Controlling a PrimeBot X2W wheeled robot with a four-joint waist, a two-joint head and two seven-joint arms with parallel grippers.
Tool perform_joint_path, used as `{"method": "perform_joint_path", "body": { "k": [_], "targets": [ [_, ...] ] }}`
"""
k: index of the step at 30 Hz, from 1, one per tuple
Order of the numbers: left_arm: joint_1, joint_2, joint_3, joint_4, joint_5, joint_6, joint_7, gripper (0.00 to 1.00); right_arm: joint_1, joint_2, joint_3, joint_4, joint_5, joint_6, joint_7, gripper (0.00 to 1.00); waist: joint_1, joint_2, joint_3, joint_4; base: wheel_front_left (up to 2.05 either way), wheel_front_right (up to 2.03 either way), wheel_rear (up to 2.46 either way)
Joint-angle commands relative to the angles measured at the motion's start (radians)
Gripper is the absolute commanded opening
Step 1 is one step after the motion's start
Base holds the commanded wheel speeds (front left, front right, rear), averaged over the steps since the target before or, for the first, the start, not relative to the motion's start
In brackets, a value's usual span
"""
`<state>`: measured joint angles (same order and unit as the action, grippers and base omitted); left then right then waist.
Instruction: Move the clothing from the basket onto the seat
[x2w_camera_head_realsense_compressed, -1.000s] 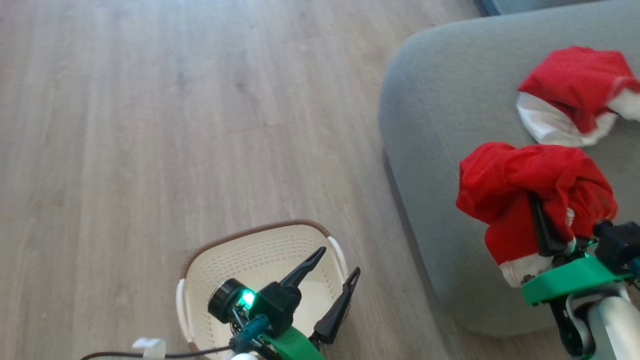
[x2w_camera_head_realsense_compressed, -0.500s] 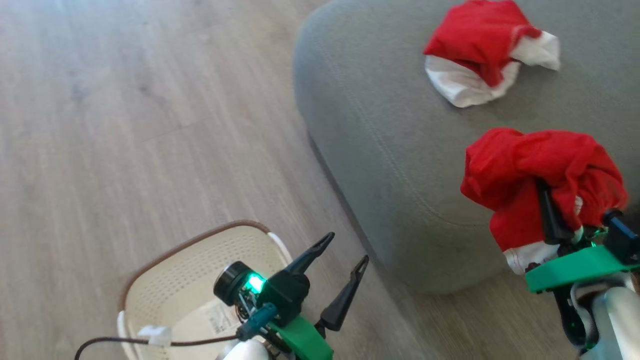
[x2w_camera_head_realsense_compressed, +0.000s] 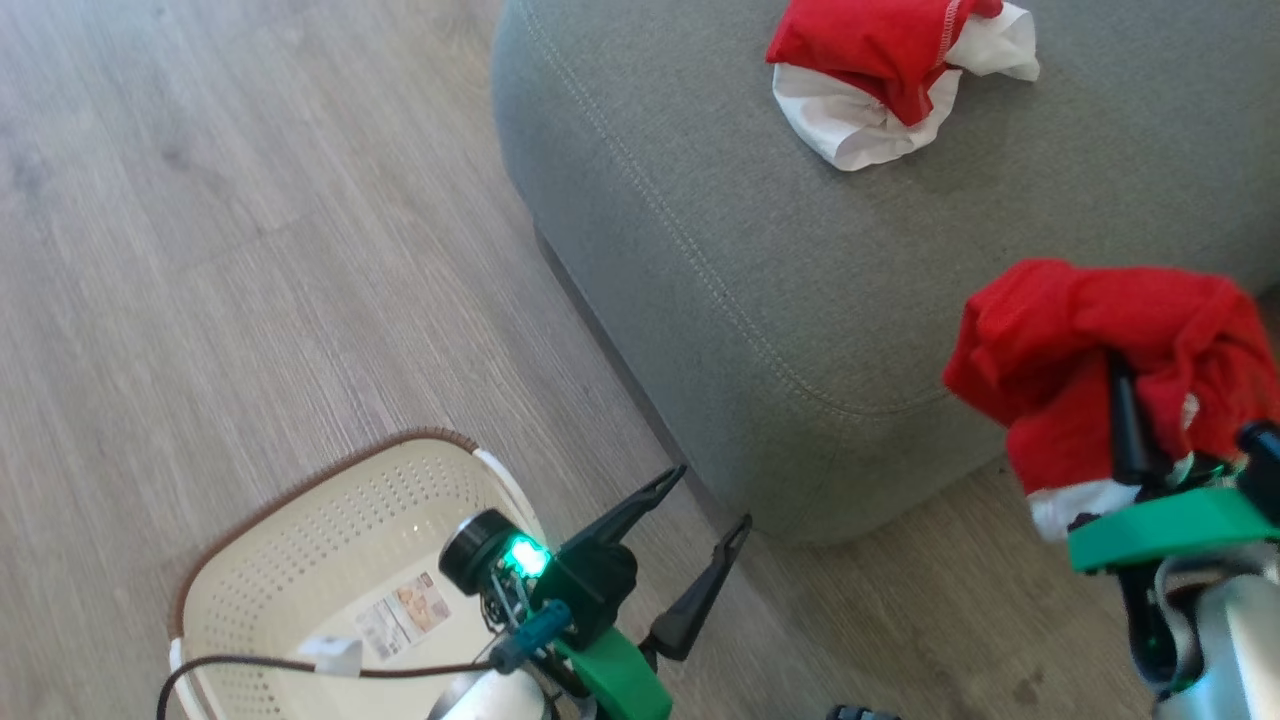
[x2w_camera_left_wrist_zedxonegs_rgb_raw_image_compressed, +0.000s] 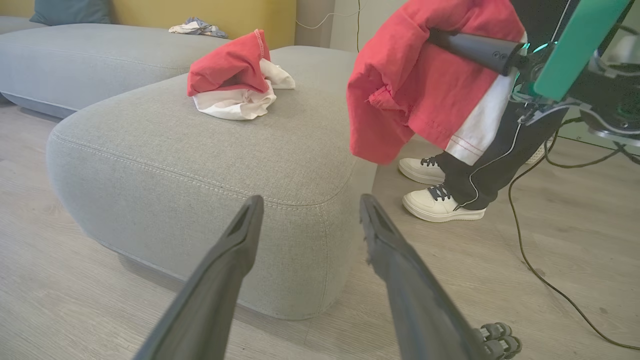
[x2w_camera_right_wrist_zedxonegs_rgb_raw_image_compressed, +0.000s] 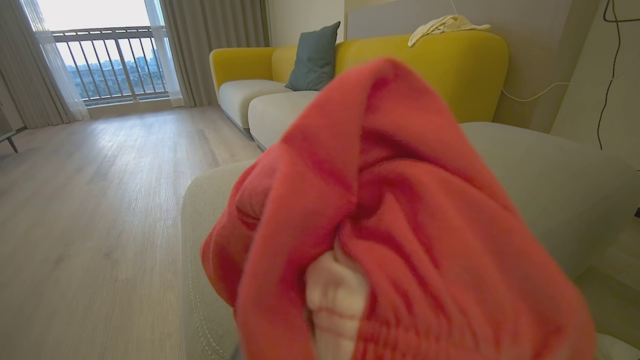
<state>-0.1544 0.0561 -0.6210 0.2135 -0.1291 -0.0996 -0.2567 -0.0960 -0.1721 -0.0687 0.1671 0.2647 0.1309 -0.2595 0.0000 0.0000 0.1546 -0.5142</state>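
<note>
head view: right hand (x2w_camera_head_realsense_compressed: 1135, 420) fingers buried in red garment (x2w_camera_head_realsense_compressed: 1060, 340), clenched on it, held in air at seat (x2w_camera_head_realsense_compressed: 750, 250) edge. 2nd garment (x2w_camera_head_realsense_compressed: 880, 60) lies on seat, top cropped. left hand (x2w_camera_head_realsense_compressed: 712, 497) released, btwn basket (x2w_camera_head_realsense_compressed: 300, 480) & seat; arm hides pt of basket. left wrist view: person's shoes (x2w_camera_left_wrist_zedxonegs_rgb_raw_image_compressed: 440, 205) behind hanging garment. right wrist view: blurred cloth hides own fingers.
</note>
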Motion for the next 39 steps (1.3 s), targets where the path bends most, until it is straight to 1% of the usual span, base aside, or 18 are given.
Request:
{"method": "perform_joint_path", "body": {
  "k": [1,4,6,11,13,16,23,26,28,29,35,39],
  "targets": [
    [-0.052,-0.006,0.018,-0.028,0.009,-0.003,-0.005,1.0,-0.057,-0.011,0.002,-0.038,-0.009,0.0,-0.002,0.0,0.0,0.0,0.013,0.006,0.0,0.0,0.0],
    [-0.066,-0.006,0.018,-0.024,0.016,-0.007,-0.005,1.0,-0.097,-0.002,-0.036,-0.055,0.014,0.0,-0.002,0.0,0.0,0.0,0.046,0.022,0.0,0.0,0.0],
    [-0.074,-0.006,0.021,-0.021,0.022,-0.008,-0.005,1.0,-0.138,-0.01,-0.06,-0.061,0.02,0.0,-0.002,0.0,0.0,0.0,0.068,0.03,0.0,0.0,0.0],
    [-0.116,-0.006,0.026,-0.009,0.052,-0.015,-0.005,1.0,-0.286,-0.057,-0.104,-0.079,0.026,0.0,-0.002,0.0,0.0,0.0,0.151,0.056,0.0,0.0,0.0],
    [-0.139,-0.004,0.032,-0.006,0.066,-0.018,-0.005,1.0,-0.354,-0.086,-0.121,-0.075,0.042,0.0,-0.002,0.0,0.0,0.0,0.194,0.067,0.0,0.0,0.0],
    [-0.171,0.015,0.03,-0.004,0.092,-0.021,-0.005,1.0,-0.454,-0.138,-0.144,-0.048,0.057,0.0,-0.002,0.0,0.0,0.0,0.253,0.082,0.0,0.0,0.0],
    [-0.221,0.048,0.011,0.001,0.113,-0.026,-0.005,1.0,-0.69,-0.251,-0.188,0.084,0.129,0.0,-0.002,0.0,0.0,0.0,0.368,0.113,0.0,0.0,0.0],
    [-0.238,0.066,0.003,-0.001,0.125,-0.027,-0.005,1.0,-0.769,-0.264,-0.21,0.16,0.157,0.0,-0.002,0.0,0.0,0.0,0.413,0.121,0.0,0.0,0.0],
    [-0.247,0.076,-0.004,-0.002,0.134,-0.027,-0.005,1.0,-0.817,-0.282,-0.213,0.218,0.154,0.0,-0.002,0.0,0.0,0.0,0.439,0.13,0.0,0.0,0.0],
    [-0.247,0.076,-0.004,-0.002,0.134,-0.027,-0.005,1.0,-0.817,-0.282,-0.213,0.218,0.154,0.0,-0.002,0.0,0.0,0.0,0.439,0.13,0.0,0.0,0.0],
    [-0.276,0.091,-0.012,-0.009,0.141,-0.022,-0.005,1.0,-0.963,-0.324,-0.198,0.352,0.17,0.0,-0.002,0.0,0.0,0.0,0.506,0.165,0.0,0.0,0.0],
    [-0.296,0.091,-0.02,-0.015,0.143,-0.015,-0.005,1.0,-1.038,-0.362,-0.193,0.433,0.161,0.0,-0.002,0.0,0.0,0.0,0.542,0.199,0.0,0.0,0.0]
  ]
}}
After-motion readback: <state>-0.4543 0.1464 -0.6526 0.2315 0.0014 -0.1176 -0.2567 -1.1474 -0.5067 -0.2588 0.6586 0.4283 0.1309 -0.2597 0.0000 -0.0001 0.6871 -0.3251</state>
